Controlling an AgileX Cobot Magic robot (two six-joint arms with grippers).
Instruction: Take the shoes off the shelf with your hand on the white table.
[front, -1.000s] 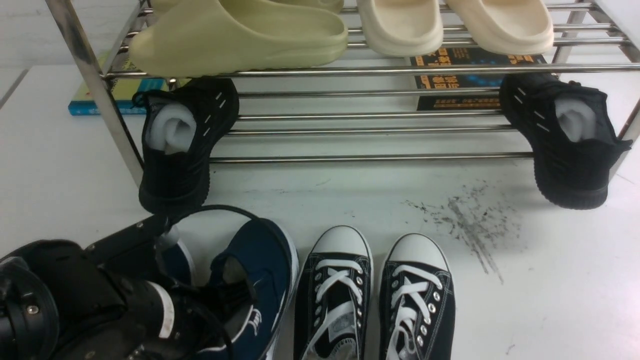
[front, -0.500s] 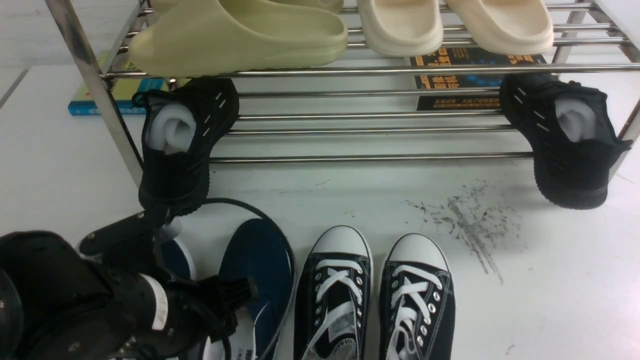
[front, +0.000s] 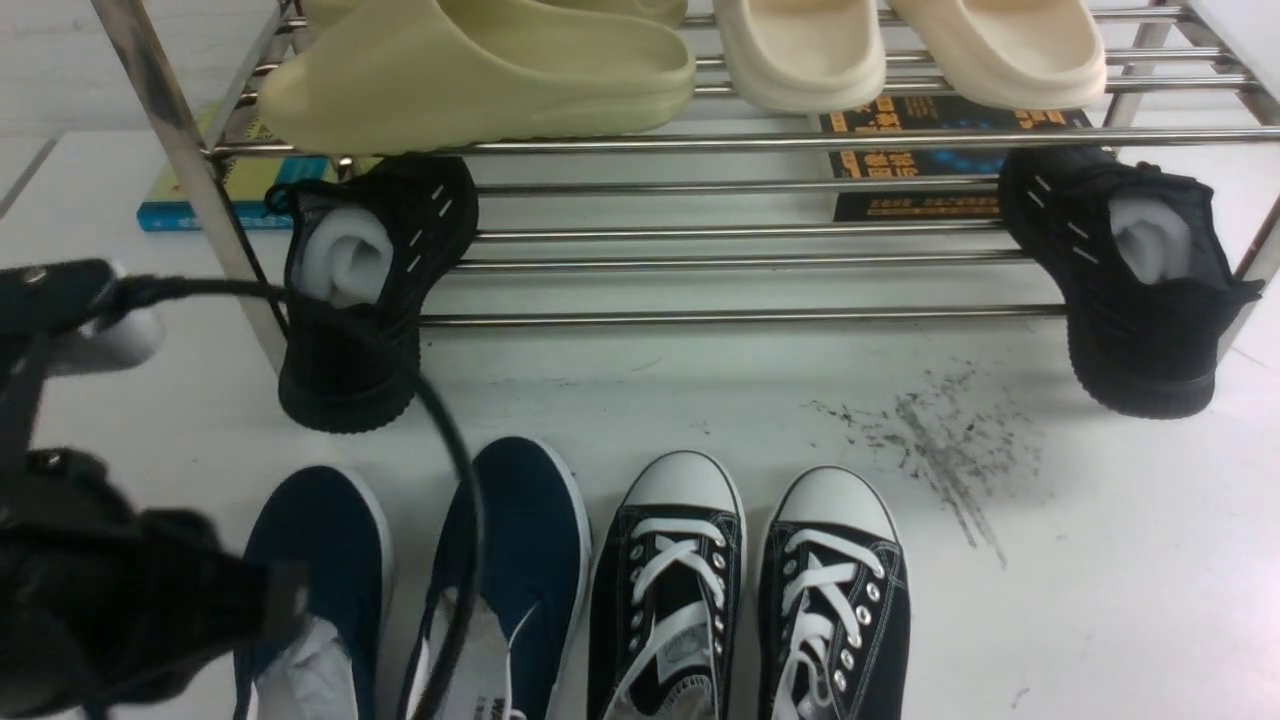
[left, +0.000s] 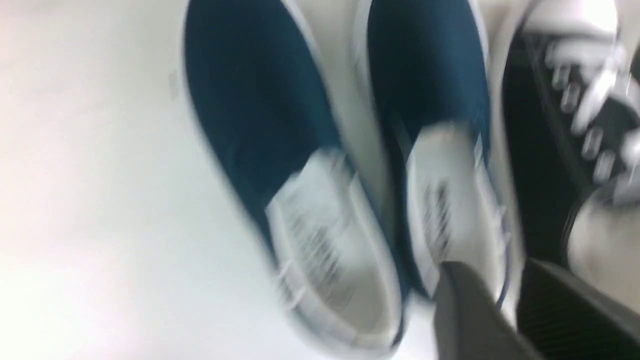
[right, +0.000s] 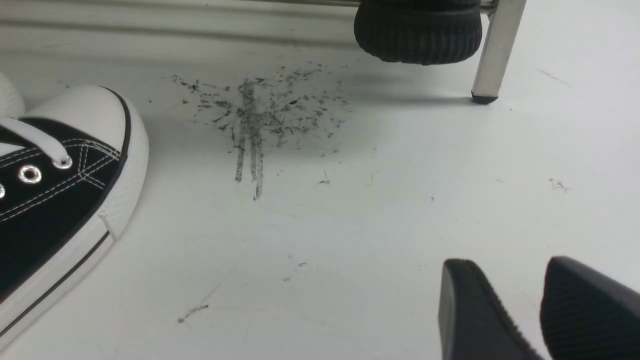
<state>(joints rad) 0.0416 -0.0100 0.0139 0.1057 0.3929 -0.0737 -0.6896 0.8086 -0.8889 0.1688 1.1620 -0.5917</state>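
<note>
Since both navy slip-ons (front: 420, 590) already sit lower left on the white table (front: 1100, 560), we should lift our left gripper (left: 505, 305), slightly parted and empty, up and clear of them.

A pair of black lace-up canvas sneakers (front: 745, 590) with white toecaps stands side by side at the near edge, toes pointing away. Two all-black knit sneakers rest heel-out on the lower rack shelf, one far left (front: 365, 285) and one far right (front: 1135, 275), each stuffed with white paper. Above them lie pale green slides (front: 470, 70) and cream slides (front: 905, 45), with a blue-edged book (front: 215, 205) and a dark orange-lettered book (front: 925, 160) lying flat behind.
</note>
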